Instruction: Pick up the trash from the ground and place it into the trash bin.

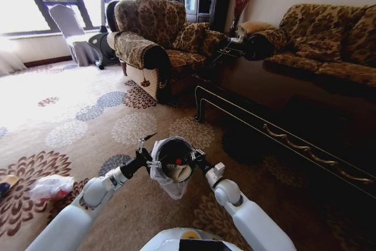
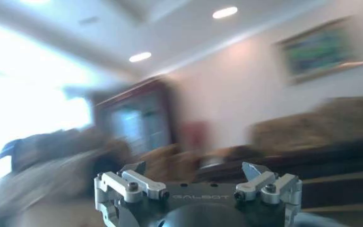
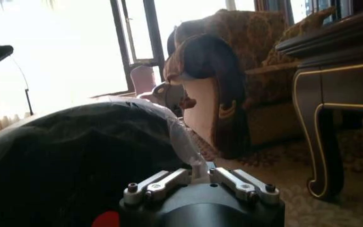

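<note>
Black and bag-lined, the bin (image 1: 172, 163) hangs in front of the robot, the right gripper (image 3: 200, 176) clenched on its rim while the left gripper (image 2: 194, 177) stands released beside it, holding nothing. Judging by this, the robot is carrying the bin between pickups; next it needs to reach the pink-white bag (image 1: 51, 187) lying on the carpet (image 1: 117, 121) at far left. Inside the bin something white and a red spot show, too small to name.

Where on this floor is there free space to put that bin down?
Open carpet lies ahead, between the armchair and the dark table. It is crowded at the near left, where a pink-white bag lies. The right gripper is clamped on the trash bin; the left gripper is beside it.
</note>
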